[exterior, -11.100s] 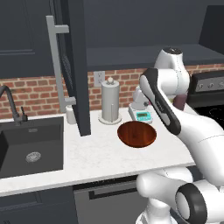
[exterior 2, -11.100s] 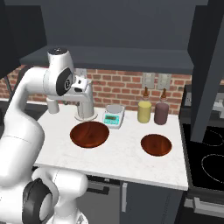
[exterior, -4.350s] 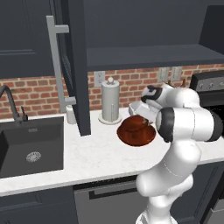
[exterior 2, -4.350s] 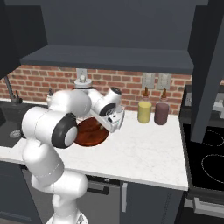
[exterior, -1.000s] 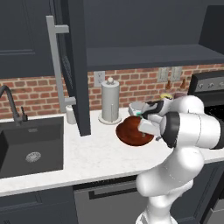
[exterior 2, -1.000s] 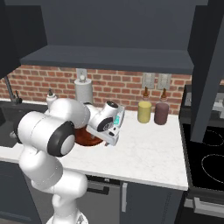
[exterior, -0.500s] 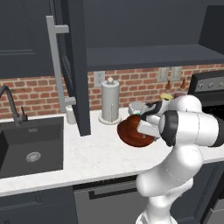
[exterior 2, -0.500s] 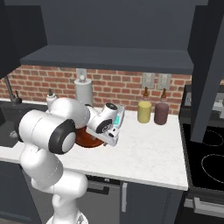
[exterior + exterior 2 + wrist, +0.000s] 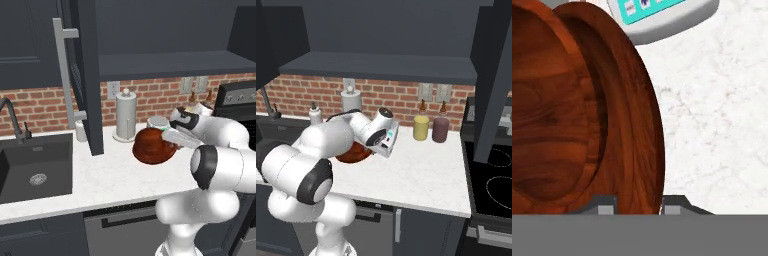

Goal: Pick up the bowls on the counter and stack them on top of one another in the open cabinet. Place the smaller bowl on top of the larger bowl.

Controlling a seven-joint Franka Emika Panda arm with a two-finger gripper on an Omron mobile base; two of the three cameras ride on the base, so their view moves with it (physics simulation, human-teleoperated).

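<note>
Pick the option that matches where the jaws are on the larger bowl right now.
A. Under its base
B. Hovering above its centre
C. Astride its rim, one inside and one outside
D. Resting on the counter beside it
C: in the hand view the larger bowl has its rim running down between the two tips of the gripper.

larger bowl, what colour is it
Glossy reddish-brown with wood grain; the larger bowl shows best in the hand view.

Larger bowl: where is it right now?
In the left base view the larger bowl sits tilted over the counter, just right of the paper towel holder. In the hand view its rim sits between the claw tips.
</note>
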